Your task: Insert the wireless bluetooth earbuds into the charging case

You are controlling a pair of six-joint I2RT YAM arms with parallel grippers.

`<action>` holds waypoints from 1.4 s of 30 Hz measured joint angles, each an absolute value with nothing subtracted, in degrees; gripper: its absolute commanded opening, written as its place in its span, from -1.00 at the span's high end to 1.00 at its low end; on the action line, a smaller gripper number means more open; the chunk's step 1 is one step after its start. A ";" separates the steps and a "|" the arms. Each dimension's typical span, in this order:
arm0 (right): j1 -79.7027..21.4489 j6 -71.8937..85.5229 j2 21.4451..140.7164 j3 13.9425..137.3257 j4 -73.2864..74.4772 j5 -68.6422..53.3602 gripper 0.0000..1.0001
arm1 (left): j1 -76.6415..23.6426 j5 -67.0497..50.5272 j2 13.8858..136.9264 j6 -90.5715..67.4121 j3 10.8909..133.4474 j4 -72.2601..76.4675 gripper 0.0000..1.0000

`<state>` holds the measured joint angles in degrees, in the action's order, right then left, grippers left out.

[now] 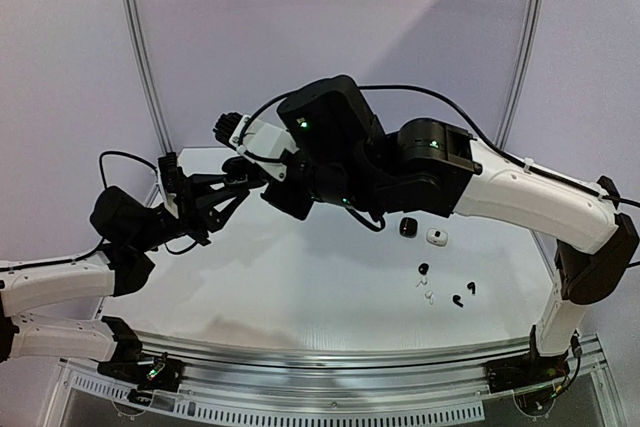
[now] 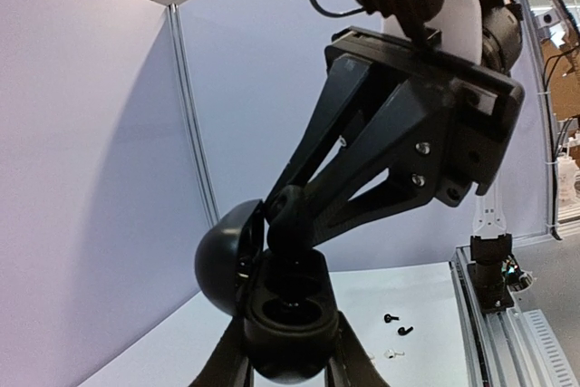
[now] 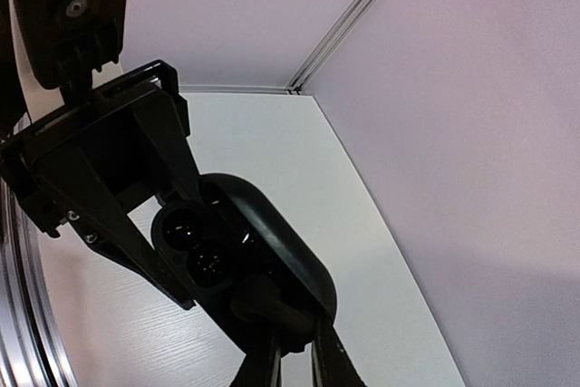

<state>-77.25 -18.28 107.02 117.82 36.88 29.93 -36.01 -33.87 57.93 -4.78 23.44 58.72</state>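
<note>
Insertion into the open case (image 2: 288, 310), held in mid-air over the left of the table (image 1: 300, 287).
My left gripper (image 2: 290, 343) clamps the case base, lid (image 2: 227, 265) hinged open. My right gripper (image 3: 275, 319) is pinched narrow, tips right at the sockets (image 3: 192, 242); can't tell if a bud sits between them. Next, I judge: line up with one socket, press straight in, release. Case is glossy black and pebble-shaped, with two dark wells, fill unclear. Loose black buds (image 1: 424, 269) and white buds (image 1: 424, 292) lie on the table, well apart from it.
</note>
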 measured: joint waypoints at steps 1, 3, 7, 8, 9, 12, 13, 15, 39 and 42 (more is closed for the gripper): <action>-77.25 -18.28 107.02 117.82 36.91 29.93 0.80 | -36.01 -33.87 57.93 -4.78 23.44 58.72 1.00; -77.25 -18.28 107.04 117.84 36.97 29.91 0.80 | -36.01 -33.87 57.93 -4.78 23.44 58.70 1.00; -77.25 -18.28 107.04 117.91 37.28 29.93 0.75 | -36.01 -33.85 57.93 -4.78 23.44 58.65 1.00; -77.25 -18.28 107.07 117.93 37.34 29.91 0.74 | -36.01 -33.85 57.93 -4.78 23.44 58.65 1.00; -77.25 -18.28 107.07 117.97 37.47 29.91 0.73 | -36.01 -33.85 57.93 -4.78 23.44 58.63 1.00; -77.25 -18.24 107.15 118.34 37.91 29.89 0.68 | -36.01 -33.85 58.04 -4.80 23.44 58.67 1.00; -77.25 -18.28 107.22 118.52 38.09 29.89 0.66 | -36.01 -33.85 58.04 -4.80 23.44 58.67 1.00; -77.25 -18.26 107.24 118.54 38.17 29.91 0.66 | -36.01 -33.85 58.06 -4.80 23.44 58.65 1.00; -77.25 -18.09 107.87 118.89 41.50 29.58 0.66 | -36.14 -31.40 58.02 -8.10 22.76 59.18 1.00; -77.25 -18.11 108.14 118.89 42.15 29.69 0.65 | -36.14 -31.16 57.87 -8.23 22.74 59.11 1.00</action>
<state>-77.25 -18.11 108.14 118.89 42.15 29.69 -36.14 -31.16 57.87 -8.23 22.74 59.11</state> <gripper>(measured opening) 0.170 0.229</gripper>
